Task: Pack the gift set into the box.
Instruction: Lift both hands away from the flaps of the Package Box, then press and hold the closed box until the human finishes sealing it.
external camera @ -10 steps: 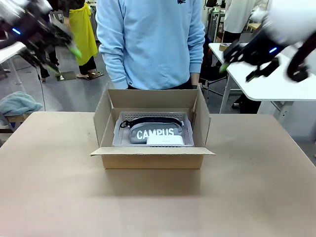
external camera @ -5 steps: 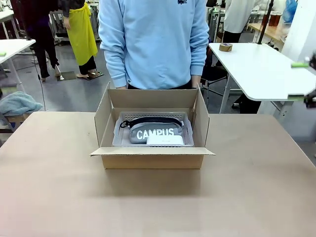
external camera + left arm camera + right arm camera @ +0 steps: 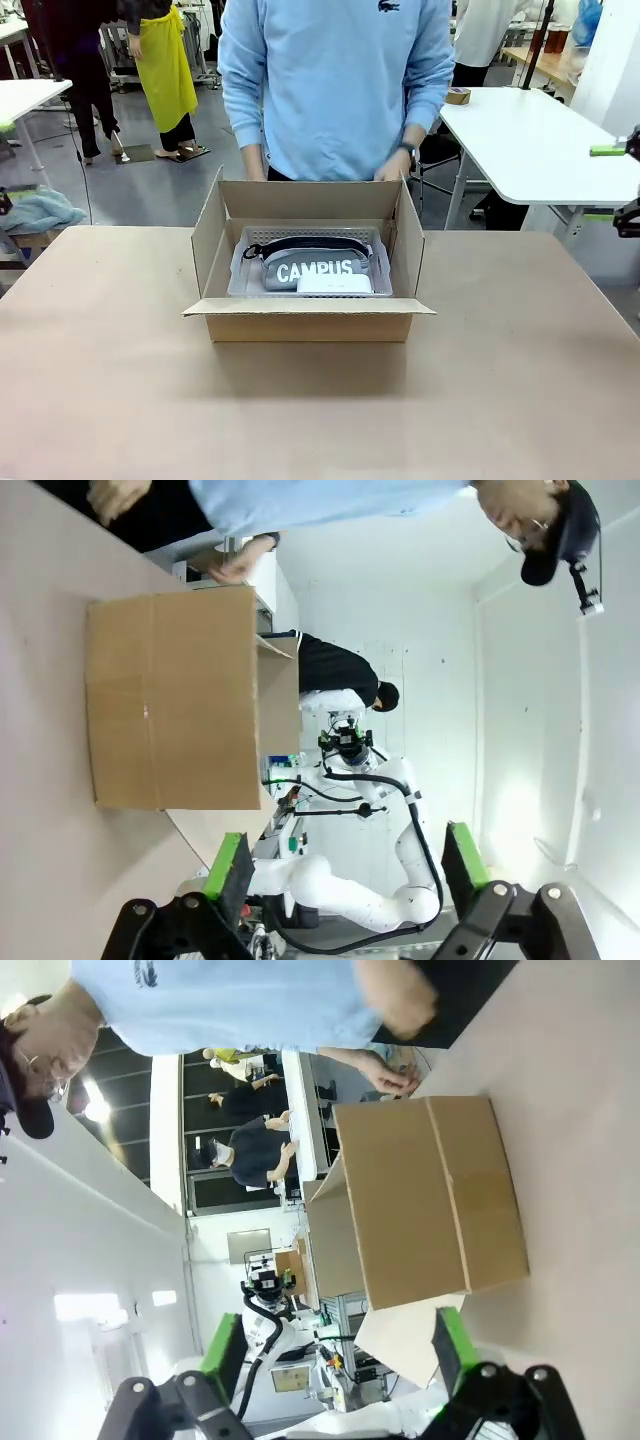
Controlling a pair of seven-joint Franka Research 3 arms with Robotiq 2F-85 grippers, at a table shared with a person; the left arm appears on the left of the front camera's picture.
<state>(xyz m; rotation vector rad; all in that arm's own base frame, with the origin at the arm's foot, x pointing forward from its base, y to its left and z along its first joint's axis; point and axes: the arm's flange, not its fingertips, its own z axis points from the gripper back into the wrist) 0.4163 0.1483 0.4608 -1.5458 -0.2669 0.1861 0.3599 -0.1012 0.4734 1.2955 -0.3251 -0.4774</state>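
The box (image 3: pixel 308 320) stands open in the middle of the table, all four flaps up or out. Inside lies the gift set: a whitish perforated tray (image 3: pixel 240 272), a grey "CAMPUS" pouch (image 3: pixel 312 268) and a small flat white box (image 3: pixel 334 284). A person in a light blue sweatshirt stands behind it, with a hand (image 3: pixel 392 172) at the rear flap. My right gripper (image 3: pixel 602 183) hangs open at the far right edge, well clear of the box. The left wrist view has my left gripper (image 3: pixel 345 865) open, with the box (image 3: pixel 175 700) farther off. The right wrist view has my right gripper (image 3: pixel 337 1350) open, facing the box (image 3: pixel 430 1200).
The brown table (image 3: pixel 120 400) has free room all around the box. A white table (image 3: pixel 530 140) with a tape roll (image 3: pixel 458 95) stands at the back right. A blue cloth (image 3: pixel 35 212) lies beyond the left edge. Other people stand in the background.
Both arms have swung out from above the table to the sides. The person has shifted right and brought both hands up to the box's rear flap.
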